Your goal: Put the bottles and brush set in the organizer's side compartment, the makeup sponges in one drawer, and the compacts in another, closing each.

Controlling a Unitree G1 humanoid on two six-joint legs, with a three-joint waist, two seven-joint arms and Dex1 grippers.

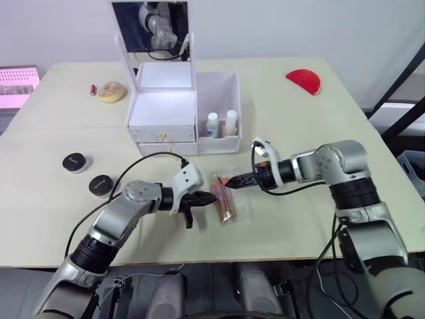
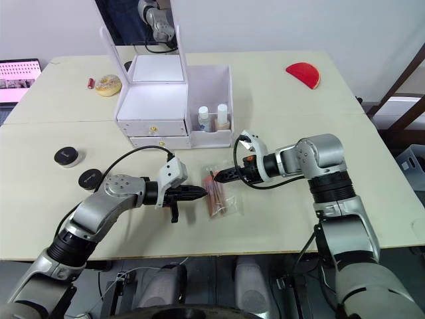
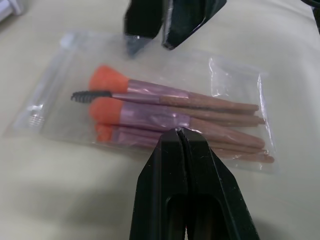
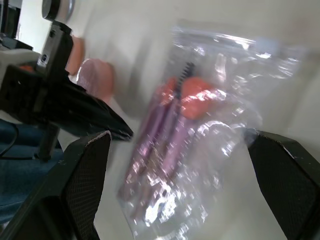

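Left wrist view shows the left hand [image 3: 181, 132] pressed together at the brush set [image 3: 170, 117]; the right hand [image 4: 180, 145] is spread wide.

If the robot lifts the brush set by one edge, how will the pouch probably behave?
The brush set sits in a thin, glossy, wrinkled clear pouch, so it will likely sag and feel slippery. The brushes inside lie loose, so they may slide toward the lower end. It looks light. The left claw and right claw flank it on the table.
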